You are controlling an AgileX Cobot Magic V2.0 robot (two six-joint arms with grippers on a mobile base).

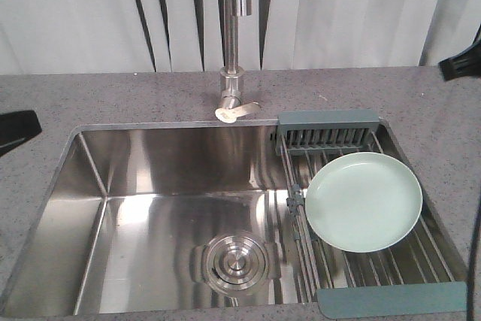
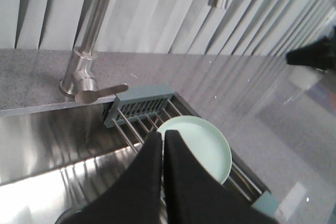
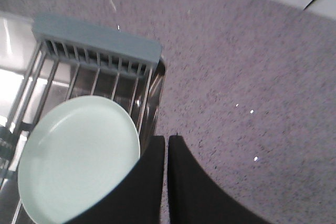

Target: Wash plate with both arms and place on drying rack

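Lying face-up on the drying rack (image 1: 376, 261) at the sink's right end, the plate (image 1: 364, 201) sits nearer the right gripper (image 3: 166, 145); both grippers are closed, left gripper (image 2: 163, 137) farther

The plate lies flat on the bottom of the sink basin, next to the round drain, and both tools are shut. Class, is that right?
Not quite. The plate rests on the drying rack across the sink's right side, not on the basin floor by the drain, as the exterior front-facing view shows. The left tool and right tool are indeed shut.
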